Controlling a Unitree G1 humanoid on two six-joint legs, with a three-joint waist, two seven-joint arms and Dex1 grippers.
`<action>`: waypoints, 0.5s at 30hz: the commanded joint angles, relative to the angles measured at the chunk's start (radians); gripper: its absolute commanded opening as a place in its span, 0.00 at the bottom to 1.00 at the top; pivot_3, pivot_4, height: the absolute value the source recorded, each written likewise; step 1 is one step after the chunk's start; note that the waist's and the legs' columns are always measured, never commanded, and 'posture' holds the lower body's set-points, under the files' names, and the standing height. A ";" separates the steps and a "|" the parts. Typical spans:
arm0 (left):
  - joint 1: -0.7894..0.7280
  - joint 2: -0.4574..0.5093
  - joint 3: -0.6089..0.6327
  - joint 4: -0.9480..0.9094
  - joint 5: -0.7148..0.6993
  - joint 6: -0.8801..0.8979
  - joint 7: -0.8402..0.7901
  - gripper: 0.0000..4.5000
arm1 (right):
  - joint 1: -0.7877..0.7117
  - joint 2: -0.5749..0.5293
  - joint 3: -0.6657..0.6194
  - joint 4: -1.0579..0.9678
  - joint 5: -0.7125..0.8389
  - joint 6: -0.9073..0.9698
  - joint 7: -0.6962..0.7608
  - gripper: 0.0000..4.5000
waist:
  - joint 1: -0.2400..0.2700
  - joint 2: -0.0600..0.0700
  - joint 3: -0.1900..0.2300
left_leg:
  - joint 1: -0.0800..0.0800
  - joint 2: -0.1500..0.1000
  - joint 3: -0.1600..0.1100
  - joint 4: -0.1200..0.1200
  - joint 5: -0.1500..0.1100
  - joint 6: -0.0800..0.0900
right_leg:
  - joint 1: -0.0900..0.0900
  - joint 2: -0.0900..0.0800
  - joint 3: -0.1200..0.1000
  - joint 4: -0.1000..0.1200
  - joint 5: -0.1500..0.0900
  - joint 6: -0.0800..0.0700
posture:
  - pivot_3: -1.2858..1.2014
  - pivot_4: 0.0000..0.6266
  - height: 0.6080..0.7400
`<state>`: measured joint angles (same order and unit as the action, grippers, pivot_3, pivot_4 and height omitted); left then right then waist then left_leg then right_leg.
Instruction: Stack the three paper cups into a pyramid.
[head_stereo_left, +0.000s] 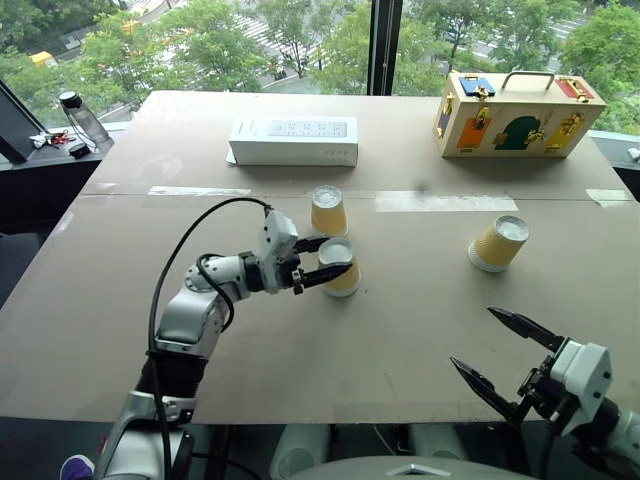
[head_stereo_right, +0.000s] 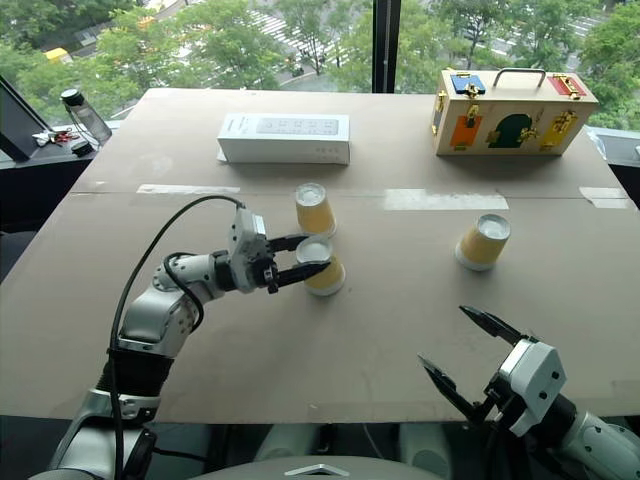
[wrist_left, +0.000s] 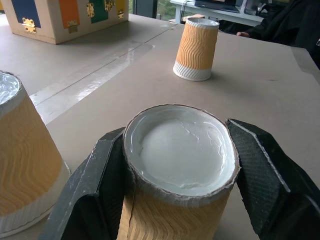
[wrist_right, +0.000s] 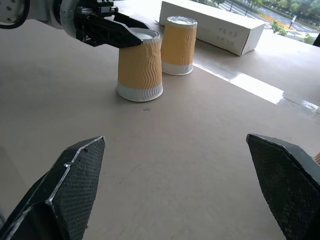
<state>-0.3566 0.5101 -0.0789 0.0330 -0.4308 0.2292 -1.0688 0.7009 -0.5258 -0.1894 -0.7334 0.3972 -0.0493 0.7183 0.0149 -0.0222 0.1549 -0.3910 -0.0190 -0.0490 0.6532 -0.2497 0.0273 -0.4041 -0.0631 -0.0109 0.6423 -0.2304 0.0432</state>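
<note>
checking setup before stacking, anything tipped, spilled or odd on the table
Nothing stands out. All three cups stand upside down and intact: one near the white box, one gripped by the left claw, one apart on the right.

The left gripper (head_stereo_left: 325, 260) enclosed one paper cup (head_stereo_left: 340, 268) standing on the table (head_stereo_left: 400, 330). A second cup (head_stereo_left: 328, 210) stood just behind it; the third cup (head_stereo_left: 497, 243) stood well to its right.

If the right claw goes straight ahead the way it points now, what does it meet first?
Probably the cup held in the left claw; it stands nearest in the line of the open right claw. Depth is hard to judge.
</note>
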 joint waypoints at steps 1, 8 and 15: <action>-0.022 -0.015 0.002 0.023 0.028 -0.045 0.003 0.55 | 0.005 0.005 -0.037 -0.015 0.014 -0.018 -0.002 1.00 | 0.000 0.000 0.000 | 0.000 0.000 0.000 0.000 0.000 0.000 | 0.000 0.000 0.000 0.000 0.000 0.000 | 0.52 0.24 1.00; -0.053 -0.074 -0.010 0.062 0.049 -0.066 0.019 0.55 | -0.004 0.017 -0.047 0.008 0.005 -0.019 -0.010 1.00 | 0.002 0.000 0.000 | 0.000 0.000 0.000 0.000 0.000 0.000 | 0.000 0.000 0.000 0.000 0.000 0.000 | 0.52 0.24 1.00; -0.045 -0.082 0.008 0.021 0.034 -0.035 0.037 0.99 | -0.028 0.049 -0.073 0.023 -0.003 0.001 -0.071 1.00 | 0.000 0.000 0.000 | 0.000 0.000 0.000 0.000 0.000 0.000 | 0.000 0.000 0.000 0.000 0.000 0.000 | 0.52 0.24 1.00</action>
<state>-0.3959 0.4264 -0.0904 0.0977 -0.3774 0.1829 -1.0423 0.6813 -0.4846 -0.2263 -0.6929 0.3889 -0.0459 0.6744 0.0153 -0.0221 0.1549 -0.3913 -0.0192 -0.0492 0.6534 -0.2496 0.0273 -0.4040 -0.0633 -0.0111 0.6423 -0.2303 0.0432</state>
